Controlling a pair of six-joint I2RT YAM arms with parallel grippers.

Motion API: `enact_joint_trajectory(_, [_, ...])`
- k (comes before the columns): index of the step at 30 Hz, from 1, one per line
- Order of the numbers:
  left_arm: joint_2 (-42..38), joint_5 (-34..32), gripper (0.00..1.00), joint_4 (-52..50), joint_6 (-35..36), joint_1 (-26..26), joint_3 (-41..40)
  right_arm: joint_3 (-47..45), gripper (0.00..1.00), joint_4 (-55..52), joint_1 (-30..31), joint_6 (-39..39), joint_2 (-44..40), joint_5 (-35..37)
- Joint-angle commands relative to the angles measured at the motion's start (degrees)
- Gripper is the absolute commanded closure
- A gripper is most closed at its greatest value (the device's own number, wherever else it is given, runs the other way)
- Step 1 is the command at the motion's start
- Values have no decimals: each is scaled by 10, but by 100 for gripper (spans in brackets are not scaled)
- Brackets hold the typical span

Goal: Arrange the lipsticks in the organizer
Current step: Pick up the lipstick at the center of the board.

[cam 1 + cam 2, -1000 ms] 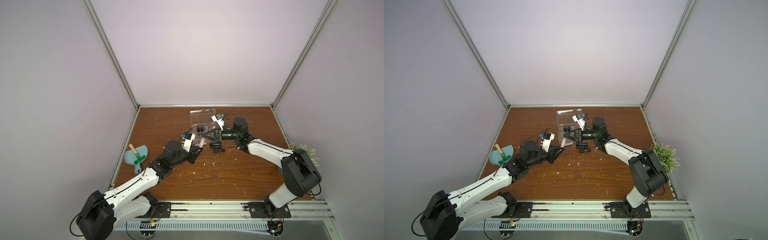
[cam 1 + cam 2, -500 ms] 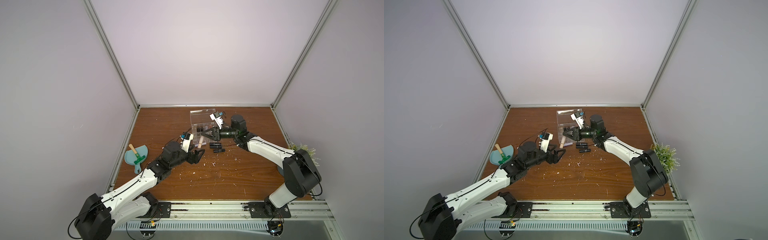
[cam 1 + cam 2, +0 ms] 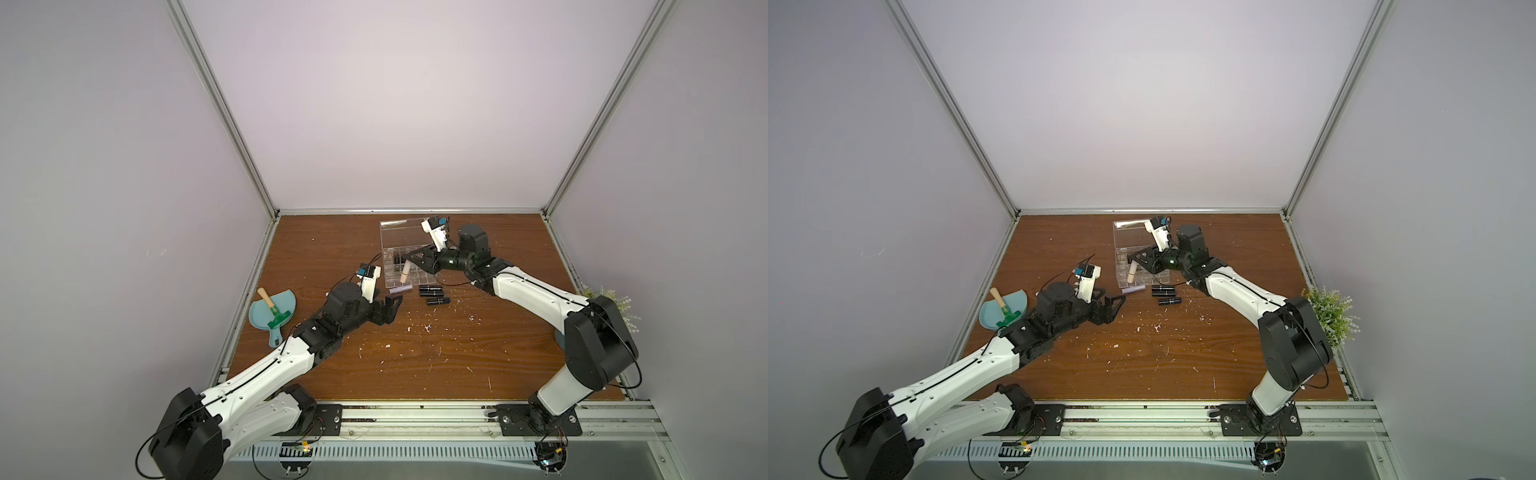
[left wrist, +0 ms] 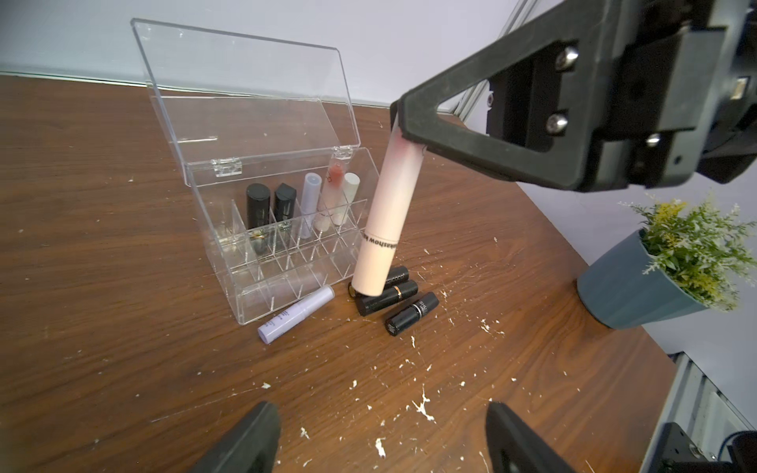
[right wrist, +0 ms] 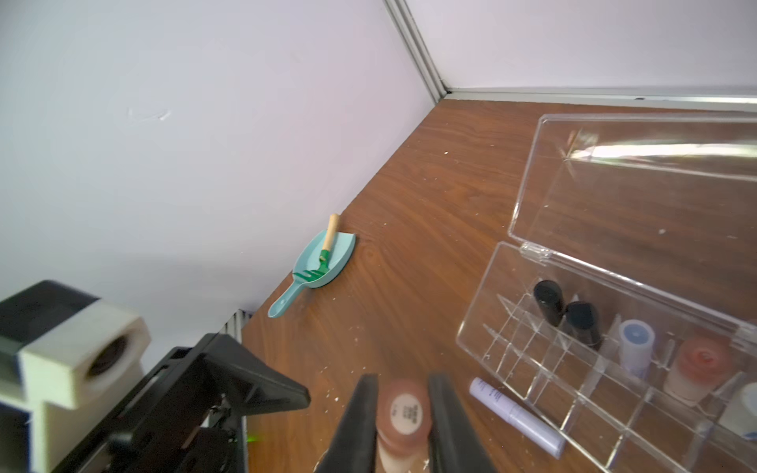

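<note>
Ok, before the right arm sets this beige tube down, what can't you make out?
Beige-pink tube: top end hidden by the right end effector, left wrist view; blurred and edge-cut, right wrist view.
Black lipsticks on the table: two partly behind that tube, left wrist view.
Organizer cells: too small in both top views.
White tube: cut off by the edge, right wrist view.

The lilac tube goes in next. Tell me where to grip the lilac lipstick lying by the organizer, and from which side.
Grip the lilac lipstick mid-barrel from above, jaws across its width. It lies flat, close along the front wall of the organizer, so a side approach looks blocked; one jaw must slip into that narrow gap.
</note>
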Motion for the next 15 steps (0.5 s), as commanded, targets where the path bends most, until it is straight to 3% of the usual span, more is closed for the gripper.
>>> enact_joint_trajectory(1, [-15,-25,13,-22,-8,8,22,20,85,5,11,-31,7,52])
enact_joint_trajectory(7, [-14,-28,0,-31,-8,8,26,43,85,7,25,-51,28,95])
enact_joint_trajectory(15, [-41,-58,0,-38,-16,11,9,68,85,60,50,-81,65,131])
